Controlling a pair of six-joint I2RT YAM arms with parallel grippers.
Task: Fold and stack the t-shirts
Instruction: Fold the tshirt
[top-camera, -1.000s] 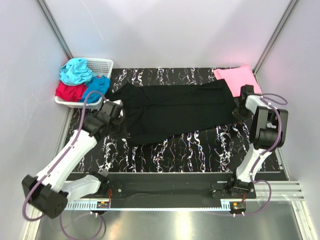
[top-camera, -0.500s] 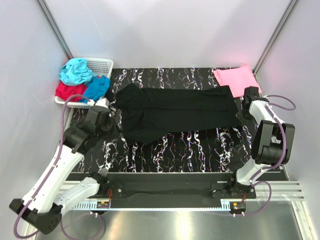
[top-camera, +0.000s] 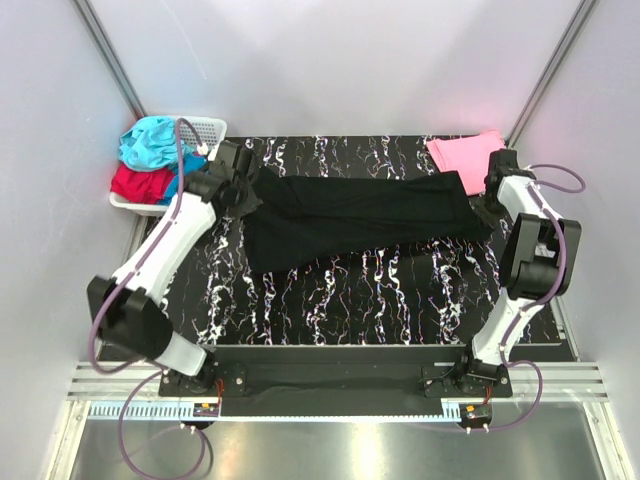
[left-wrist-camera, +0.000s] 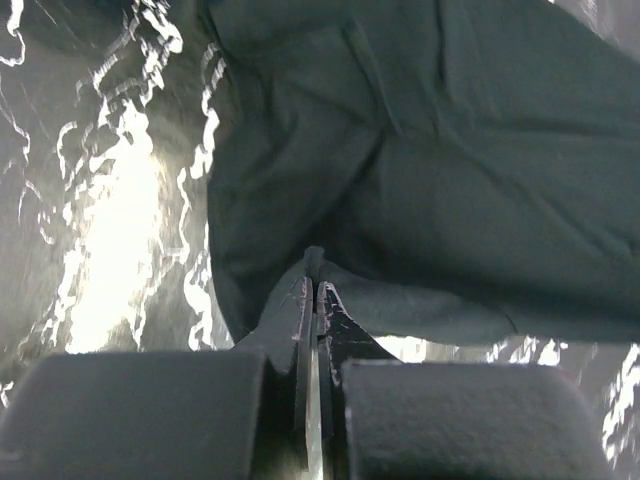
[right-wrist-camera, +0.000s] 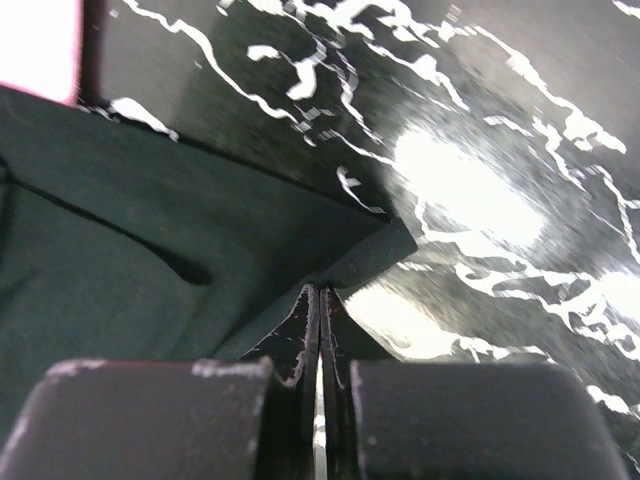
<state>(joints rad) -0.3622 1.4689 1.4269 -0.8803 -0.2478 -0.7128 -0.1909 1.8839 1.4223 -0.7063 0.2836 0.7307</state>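
At the far left corner of the worktop (top-camera: 380, 290), a white lattice basket (top-camera: 208, 128) is seen against the wall, with a teal t-shirt (top-camera: 150, 140) heaped over a red t-shirt (top-camera: 135, 183) in it. Just right of the basket, the left gripper (top-camera: 243, 192) is held at the left end of the black t-shirt (top-camera: 360, 215). In the left wrist view its fingers (left-wrist-camera: 300, 310) are pressed together on a fold of that cloth. The shirt is drawn across the worktop from left to right. Its far edge runs nearly straight, and its near edge bulges nearer on the left. A broad band of bare marbled surface lies between that near edge and the arm bases. At the shirt's right end the right gripper (top-camera: 487, 205) is closed narrowly, its fingers (right-wrist-camera: 305, 320) pinching the cloth's corner edge. A folded pink t-shirt (top-camera: 468, 157) lies flat in the far right corner, just beside the black shirt's corner.
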